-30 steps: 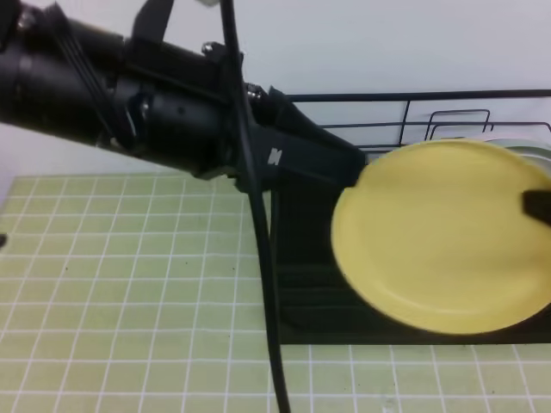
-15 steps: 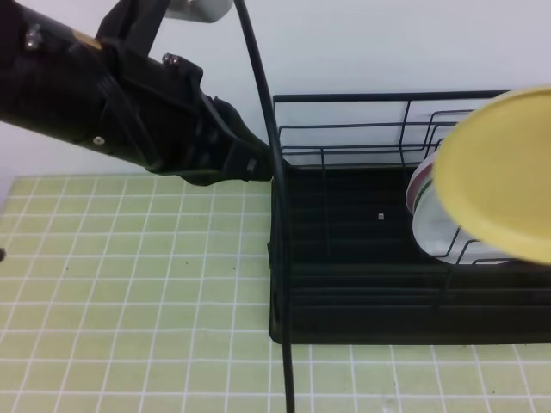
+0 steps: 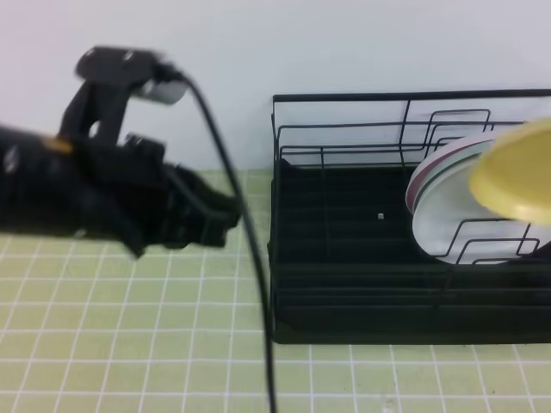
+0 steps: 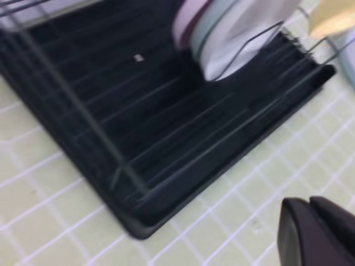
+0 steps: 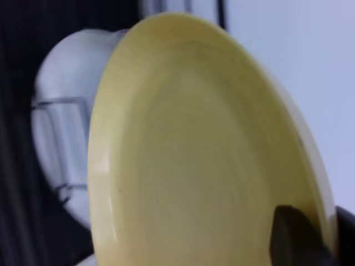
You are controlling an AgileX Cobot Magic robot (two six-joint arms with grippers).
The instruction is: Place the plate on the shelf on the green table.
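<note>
The pale-yellow plate (image 3: 519, 175) hangs tilted at the right edge of the high view, above the right end of the black wire shelf (image 3: 344, 284). In the right wrist view the plate (image 5: 194, 155) fills the frame, and its rim sits between the dark fingers of my right gripper (image 5: 324, 224), which is shut on it. The right arm itself is outside the high view. My left gripper (image 3: 231, 213) is shut and empty, over the green table (image 3: 129, 344) left of the shelf. Its closed fingers (image 4: 313, 227) show in the left wrist view, with the plate (image 4: 333, 16) at the top right.
A white plate (image 3: 448, 219) and a pink-rimmed plate (image 3: 419, 185) stand upright in the shelf's right dividers. A black cable (image 3: 250, 258) hangs in front of the shelf's left edge. A white wall stands behind.
The left arm has pulled back left from the plate's rim, and its jaws have shut. The plate has moved right and up, from over the shelf's middle to the frame's right edge.
</note>
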